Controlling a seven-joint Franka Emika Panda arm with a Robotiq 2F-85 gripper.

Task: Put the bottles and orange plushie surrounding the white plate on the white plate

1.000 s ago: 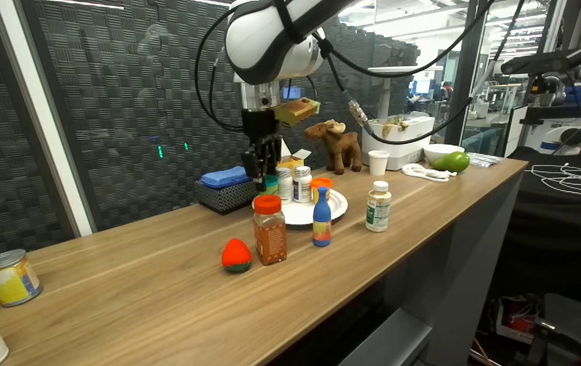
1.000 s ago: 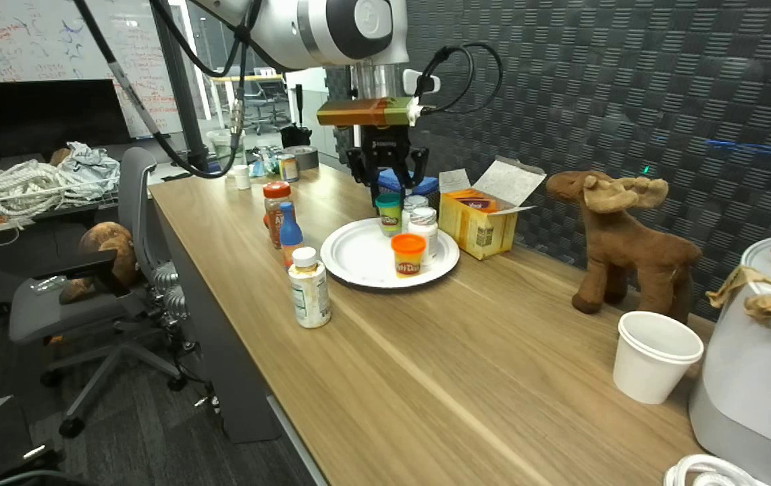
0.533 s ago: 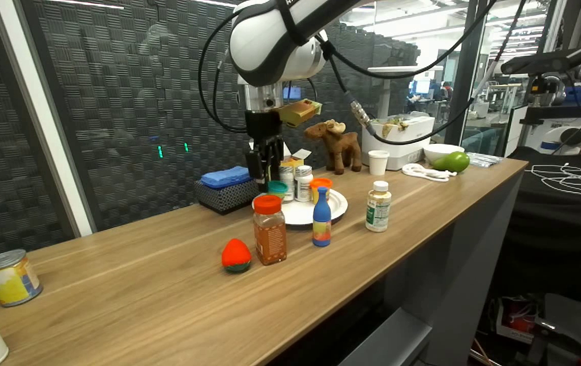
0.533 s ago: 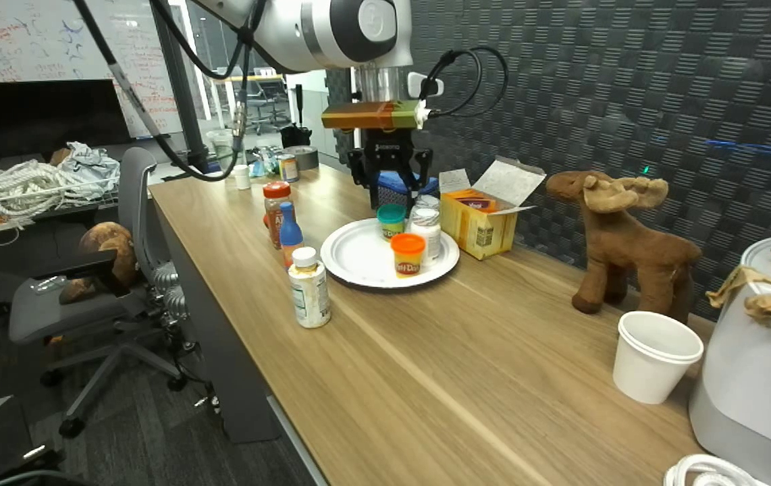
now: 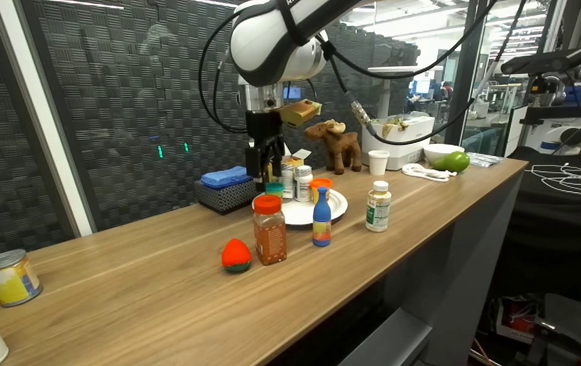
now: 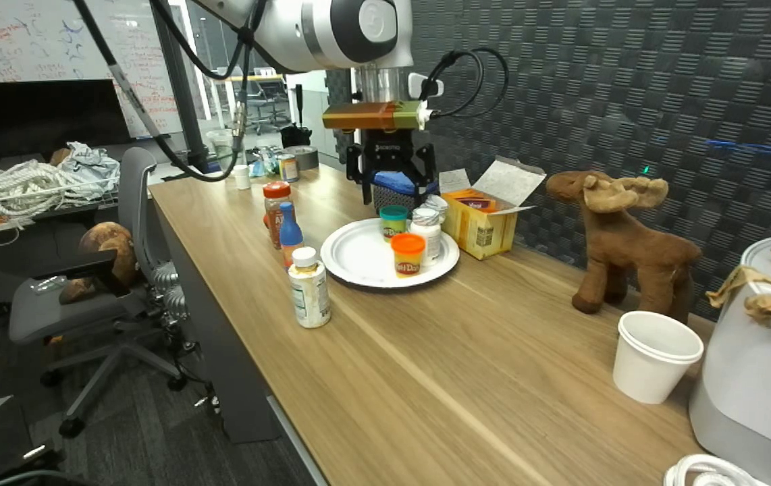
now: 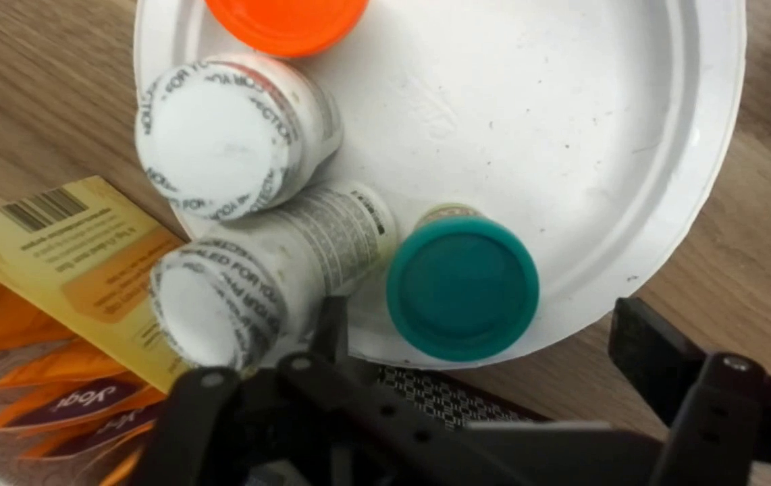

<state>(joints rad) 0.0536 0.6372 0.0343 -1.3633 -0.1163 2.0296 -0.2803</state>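
My gripper (image 6: 393, 196) stands open above the back edge of the white plate (image 6: 355, 260), its fingers spread on both sides of a teal-lidded tub (image 7: 463, 290), which rests on the plate. Two white bottles and an orange-lidded tub (image 6: 408, 255) share the plate. One white bottle (image 7: 223, 138) is upright; the bottle (image 7: 277, 270) by my left finger leans outward. On the table in front of the plate stand the red-lidded jar (image 5: 270, 236), the blue bottle (image 5: 322, 218) and the green-labelled white bottle (image 5: 378, 208). Beside the jar lies the orange plushie (image 5: 236, 255).
A yellow carton box (image 6: 480, 223) stands open close to the plate's rim. Behind the plate is a dark patterned box (image 5: 227, 195) with a blue cloth on top. Farther along are a brown plush moose (image 6: 628, 243) and white cups (image 6: 655, 358).
The fingers have spread wider and let go of the teal-lidded tub, now lower on the plate. The rear white bottle has shifted toward the yellow box. The arm has moved slightly.
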